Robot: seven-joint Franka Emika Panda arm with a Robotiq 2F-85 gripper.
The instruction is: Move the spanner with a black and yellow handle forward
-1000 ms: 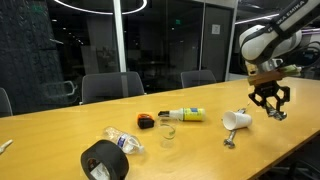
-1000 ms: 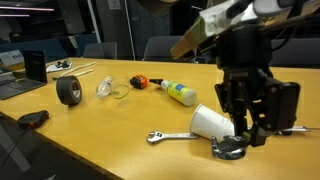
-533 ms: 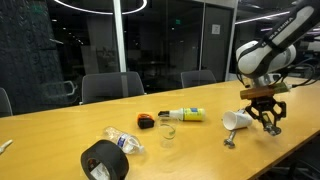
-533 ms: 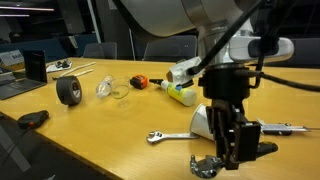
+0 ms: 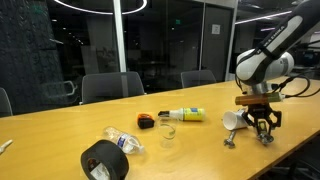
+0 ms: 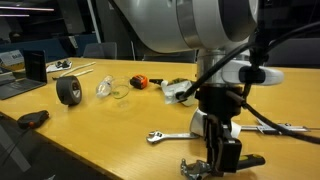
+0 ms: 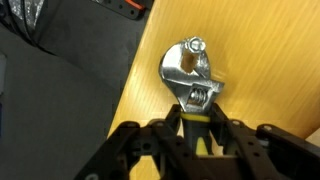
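Observation:
The spanner point(image 7: 190, 75) lies near the table's edge. Its silvery adjustable head points away from the wrist camera, and its black and yellow handle runs back between the fingers. My gripper point(image 7: 197, 128) is down on the table, its two fingers pressed against both sides of the handle. In an exterior view the gripper point(image 6: 216, 162) stands upright on the tabletop, with the spanner's head point(image 6: 190, 166) sticking out to one side. In an exterior view the gripper point(image 5: 262, 131) is low beside the cup and hides part of the spanner.
A tipped white paper cup point(image 5: 237, 120) and an all-silver wrench point(image 6: 165, 135) lie just beside the gripper. Farther along the table are a yellow-green and white tube point(image 6: 178, 92), an orange tape measure point(image 6: 139, 81), a crushed plastic bottle point(image 5: 122, 140) and a black tape roll point(image 5: 104, 160). The table edge point(image 7: 125, 95) is close.
The gripper came down from above the cup's height to the tabletop, and its fingers stayed closed around the spanner's handle.

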